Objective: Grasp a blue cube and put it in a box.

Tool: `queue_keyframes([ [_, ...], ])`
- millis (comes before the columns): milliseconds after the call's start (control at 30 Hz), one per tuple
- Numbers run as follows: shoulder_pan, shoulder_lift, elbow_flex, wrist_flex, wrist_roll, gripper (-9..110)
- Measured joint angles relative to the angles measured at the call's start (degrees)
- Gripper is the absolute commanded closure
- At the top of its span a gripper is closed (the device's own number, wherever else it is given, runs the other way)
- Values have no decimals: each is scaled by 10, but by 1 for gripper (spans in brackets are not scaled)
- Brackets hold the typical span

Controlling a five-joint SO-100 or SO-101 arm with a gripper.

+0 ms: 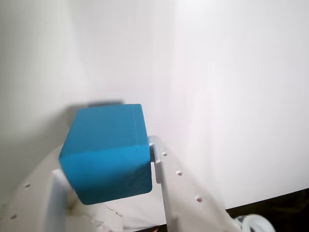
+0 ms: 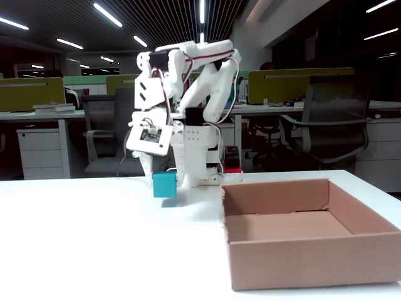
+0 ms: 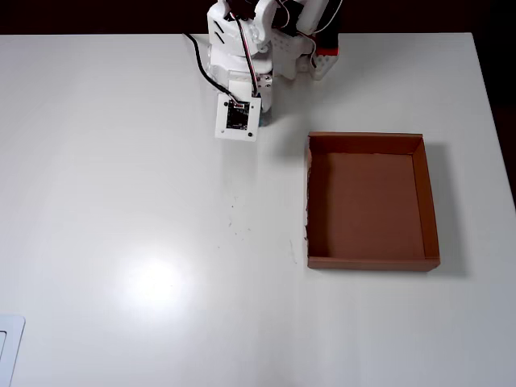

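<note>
One blue cube [image 1: 107, 152] fills the lower left of the wrist view, a plain matte teal block with crisp edges, its top face lighter than the shaded face below. The white gripper [image 1: 108, 186] is clamped on it, one finger [image 1: 181, 191] pressed against its right side and the other against its left. In the fixed view the blue cube [image 2: 165, 184] hangs just above the white table [image 2: 94, 251], a soft shadow beneath it, to the left of the box [image 2: 301, 260] and well apart from it. The box is a wide, shallow brown cardboard tray with low walls and an open top, and nothing lies inside it. From overhead the box [image 3: 427, 201] sits right of the arm [image 3: 242, 48]; there the cube is almost wholly hidden under the wrist camera board [image 3: 237, 117]. The table's far edge meets a dark background.
</note>
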Motion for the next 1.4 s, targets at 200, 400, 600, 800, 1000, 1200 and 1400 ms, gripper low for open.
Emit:
queue_keyframes([
  [200, -42, -5, -91, 48, 69, 90],
  [400, -96, -31, -184, 94, 142, 90],
  [600, -163, -76, -279, 137, 240, 90],
  [800, -230, -130, -385, 191, 332, 90],
  [1000, -292, -182, -483, 232, 402, 90],
  [1200, -356, -243, -562, 245, 470, 90],
  [1400, -417, -307, -611, 247, 529, 90],
])
